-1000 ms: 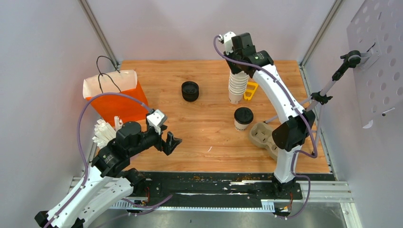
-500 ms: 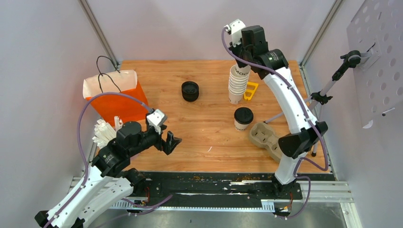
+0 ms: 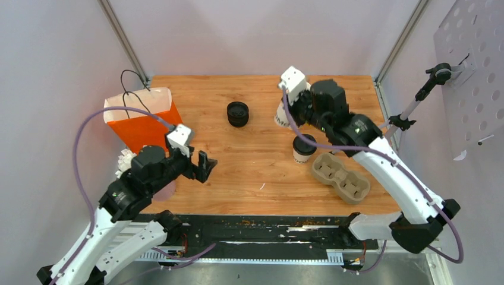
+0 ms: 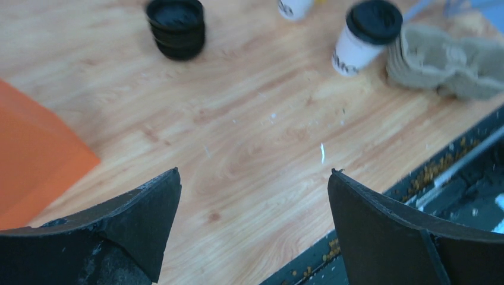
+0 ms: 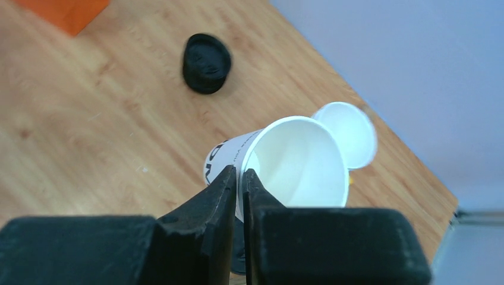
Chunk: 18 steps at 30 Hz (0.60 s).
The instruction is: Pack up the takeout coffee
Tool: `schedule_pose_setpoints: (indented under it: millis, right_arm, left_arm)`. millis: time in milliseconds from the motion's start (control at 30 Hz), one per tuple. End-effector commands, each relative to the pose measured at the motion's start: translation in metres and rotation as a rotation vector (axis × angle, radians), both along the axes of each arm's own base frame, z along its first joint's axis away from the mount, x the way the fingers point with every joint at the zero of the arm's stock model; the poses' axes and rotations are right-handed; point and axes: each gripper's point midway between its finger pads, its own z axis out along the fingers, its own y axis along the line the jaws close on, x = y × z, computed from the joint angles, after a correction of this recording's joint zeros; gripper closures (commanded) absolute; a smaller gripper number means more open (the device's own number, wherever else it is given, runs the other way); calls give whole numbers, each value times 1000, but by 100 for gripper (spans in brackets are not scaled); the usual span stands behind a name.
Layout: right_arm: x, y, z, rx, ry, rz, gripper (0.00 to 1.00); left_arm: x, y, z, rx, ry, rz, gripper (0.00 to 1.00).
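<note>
Pinching a lidless cup (image 5: 297, 169) by the rim, right jaws hang nearest the upright lidded cup (image 3: 304, 148) below; left jaws gape empty.

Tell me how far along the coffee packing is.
Early. Done: one lidded cup stands beside the pulp carrier, whose pockets are empty. In hand: the right gripper has its jaws pinched on the rim of a lidless cup; the left gripper hangs open, holding nothing. Left, likely: lid that cup from the black lid stack, then pack both in the orange bag.
</note>
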Motion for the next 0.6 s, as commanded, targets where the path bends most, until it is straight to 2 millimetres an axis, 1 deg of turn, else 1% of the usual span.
schedule_pose_setpoints:
  millis: [0,33,100,167,200,267,333,400,500,567]
  right_arm:
    - [-39,45,-19,20,-128,277,89]
    - [-49,51,-30,9,-133,310,88]
    - [-66,60,-55,0,-113,372,88]
    - [-81,68,-81,-13,-77,430,89]
    - [-88,71,-98,-32,-56,451,89]
    - [-95,77,-122,-75,-35,475,90]
    - [-99,81,-141,-118,-9,487,90]
    - [-104,85,-151,-142,26,496,90]
    - [-108,93,-156,-101,86,487,89]
    - [-112,98,-162,-86,122,492,86]
  left_arm:
    - [10,35,60,-37,-34,228,0]
    - [9,38,67,-34,-25,243,0]
    - [4,37,79,-45,-4,229,0]
    - [-2,28,85,-69,18,179,0]
    - [-5,24,87,-81,31,157,0]
    - [-6,20,83,-85,62,152,0]
    - [-5,21,77,-82,81,166,0]
    - [-4,20,72,-76,90,168,0]
    - [0,20,64,-54,112,187,0]
    - [5,16,60,-44,129,190,0]
